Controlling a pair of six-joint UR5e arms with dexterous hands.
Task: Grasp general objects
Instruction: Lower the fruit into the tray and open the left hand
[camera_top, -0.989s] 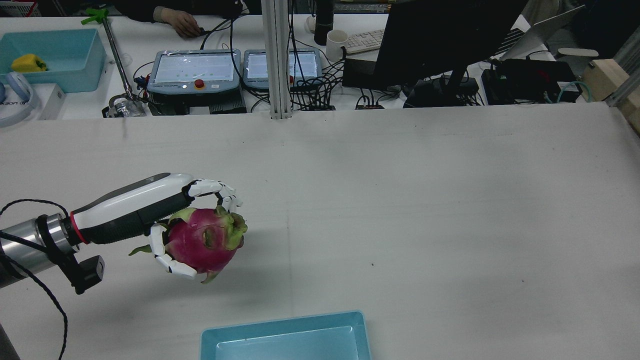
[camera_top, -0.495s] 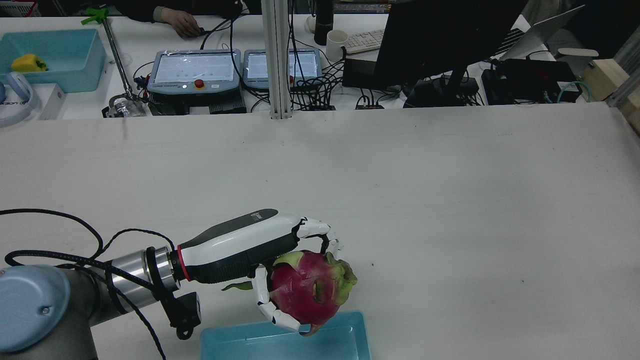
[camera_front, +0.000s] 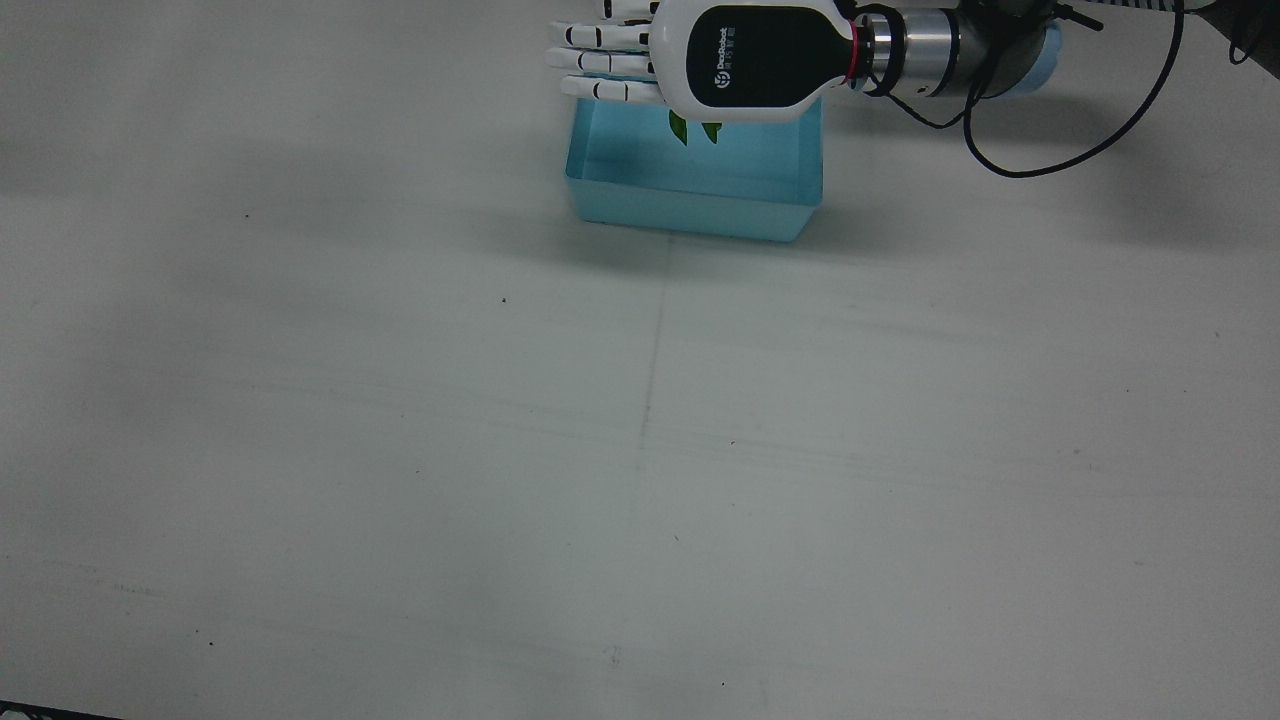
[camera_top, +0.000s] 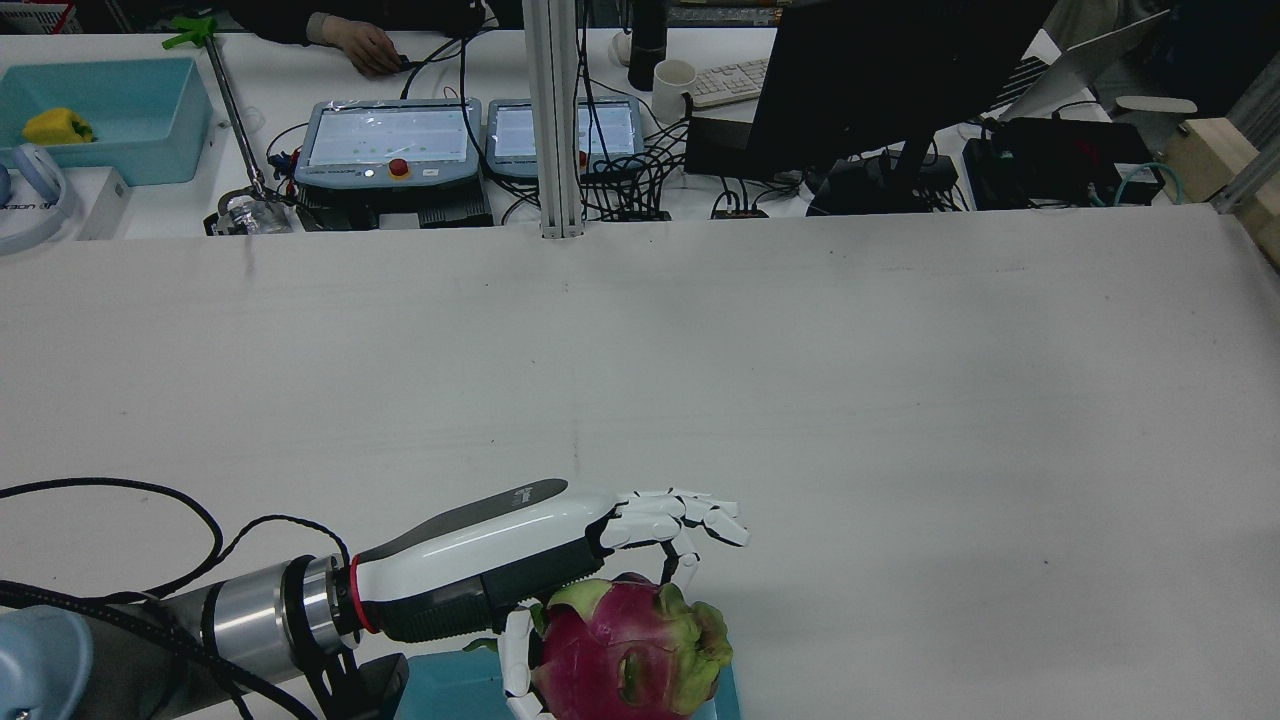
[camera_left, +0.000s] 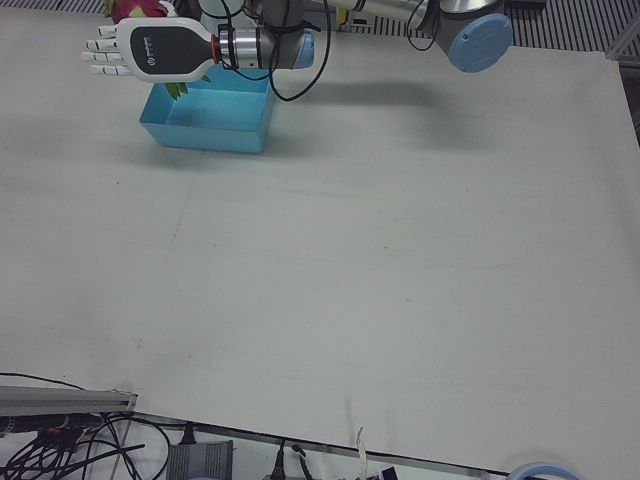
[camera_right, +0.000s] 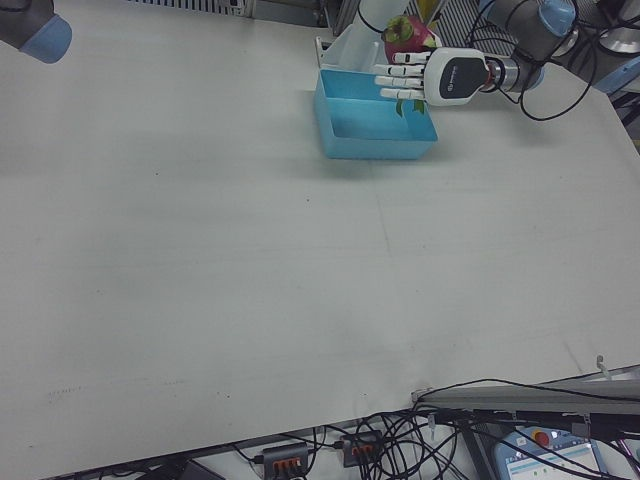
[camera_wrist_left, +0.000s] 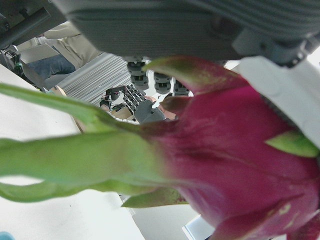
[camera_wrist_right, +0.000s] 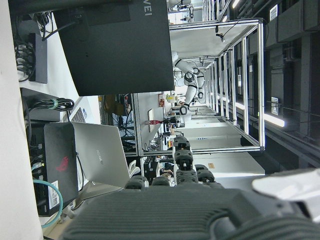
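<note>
A pink dragon fruit (camera_top: 630, 665) with green scales sits right under my left hand (camera_top: 560, 550), above the blue tray (camera_top: 440, 690) at the table's near edge. The hand's fingers (camera_top: 690, 510) stretch out straight and flat over the fruit, and the thumb lies beside it. From the front, the left hand (camera_front: 700, 55) covers part of the tray (camera_front: 690, 205), and only green leaf tips (camera_front: 690, 128) show below the palm. The fruit (camera_wrist_left: 240, 150) fills the left hand view. The right hand view shows a monitor and a laptop beyond the hand's dark underside (camera_wrist_right: 165, 215).
Beyond the table's far edge stand two teach pendants (camera_top: 390, 140), a metal post (camera_top: 555, 120), a black monitor (camera_top: 880, 70) and cables. A far blue bin (camera_top: 140, 120) holds a yellow pepper (camera_top: 55, 125). A person's hand (camera_top: 365, 45) rests at the back.
My left arm carried the dragon fruit right and toward the near edge, over the blue tray. The fingers, curled around the fruit before, are now straightened out above it.
</note>
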